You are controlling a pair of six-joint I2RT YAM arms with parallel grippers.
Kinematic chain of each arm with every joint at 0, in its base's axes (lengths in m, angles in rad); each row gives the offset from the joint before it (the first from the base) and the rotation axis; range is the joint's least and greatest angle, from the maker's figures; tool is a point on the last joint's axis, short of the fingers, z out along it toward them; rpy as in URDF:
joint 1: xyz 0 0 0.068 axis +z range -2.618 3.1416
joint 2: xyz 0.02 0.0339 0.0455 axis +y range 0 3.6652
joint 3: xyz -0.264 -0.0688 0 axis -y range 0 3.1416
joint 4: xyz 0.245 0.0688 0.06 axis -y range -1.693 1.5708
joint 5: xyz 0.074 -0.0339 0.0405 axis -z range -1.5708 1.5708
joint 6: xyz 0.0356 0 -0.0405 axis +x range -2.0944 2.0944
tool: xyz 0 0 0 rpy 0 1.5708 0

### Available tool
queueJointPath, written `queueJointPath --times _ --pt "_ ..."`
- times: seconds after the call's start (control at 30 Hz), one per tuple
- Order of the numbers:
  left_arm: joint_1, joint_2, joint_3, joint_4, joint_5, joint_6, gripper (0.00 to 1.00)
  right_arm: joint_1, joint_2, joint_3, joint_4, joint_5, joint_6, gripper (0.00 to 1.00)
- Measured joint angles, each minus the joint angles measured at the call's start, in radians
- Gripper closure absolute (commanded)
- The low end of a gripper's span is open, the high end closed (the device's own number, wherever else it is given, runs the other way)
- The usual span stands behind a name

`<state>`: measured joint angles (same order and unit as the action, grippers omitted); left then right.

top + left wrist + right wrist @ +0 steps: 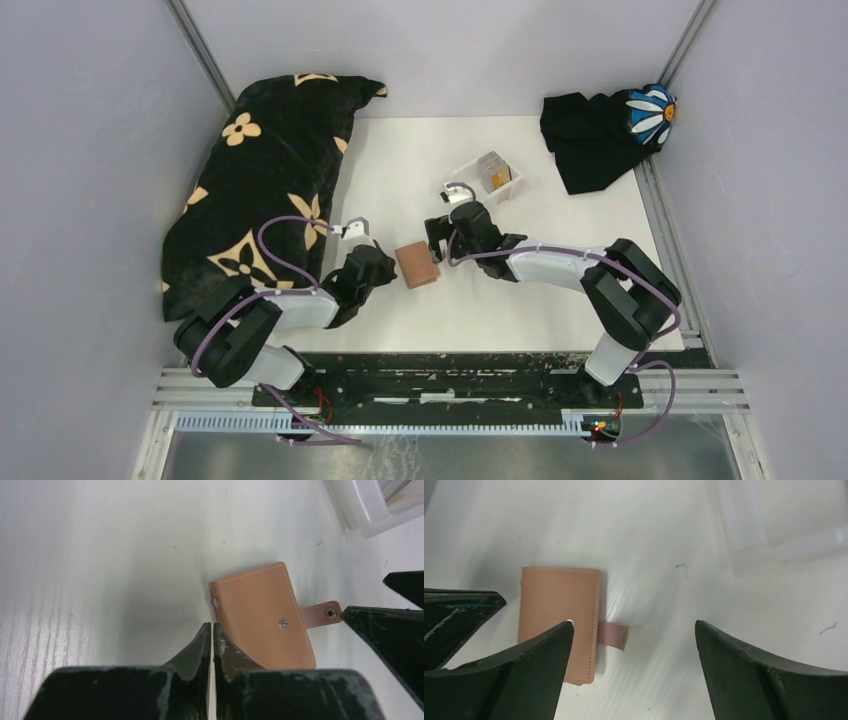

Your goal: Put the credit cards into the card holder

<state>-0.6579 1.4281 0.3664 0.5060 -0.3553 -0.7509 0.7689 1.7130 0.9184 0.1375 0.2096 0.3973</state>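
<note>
Left claw [210, 626] has its two black fingers pressed together with nothing between them, the tips just at the edge of the small tan-brown leather folding card holder [262, 617]. That holder lies folded flat on the white table [100, 555], its snap strap sticking out unfastened toward the right claw [634, 624]. The right claw's fingers stand spread wide, one over the holder and one past the strap. Farther back, the thin gold-yellow and grey plastic credit cards [493, 168] sit in a small white plastic tray [515, 186], well apart from the holder.
</note>
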Motion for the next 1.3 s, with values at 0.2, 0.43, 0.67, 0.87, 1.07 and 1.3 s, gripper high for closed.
queueJointPath --times 0.2,0.43,0.67,0.87,1.07,1.3 --pt "0.000 -0.061 0.028 -0.044 -0.001 0.005 0.54 0.002 -0.058 0.076 -0.005 -0.003 -0.132 0.00" --pt "0.000 -0.159 0.099 -0.035 -0.005 0.013 0.01 -0.017 -0.070 0.228 0.029 -0.009 -0.170 0.17" --pt "0.001 -0.074 0.187 -0.055 0.017 0.007 0.08 -0.085 0.019 0.494 -0.078 0.044 -0.162 0.25" --pt "0.002 -0.020 0.220 -0.118 0.004 -0.001 0.01 -0.131 0.138 0.731 -0.275 0.242 -0.078 0.27" --pt "0.002 0.062 0.320 -0.179 -0.035 0.002 0.03 -0.225 0.227 0.800 -0.426 0.322 0.072 0.29" --pt "0.008 0.264 0.608 -0.217 -0.050 0.082 0.05 -0.321 0.309 0.820 -0.530 0.316 0.217 0.31"
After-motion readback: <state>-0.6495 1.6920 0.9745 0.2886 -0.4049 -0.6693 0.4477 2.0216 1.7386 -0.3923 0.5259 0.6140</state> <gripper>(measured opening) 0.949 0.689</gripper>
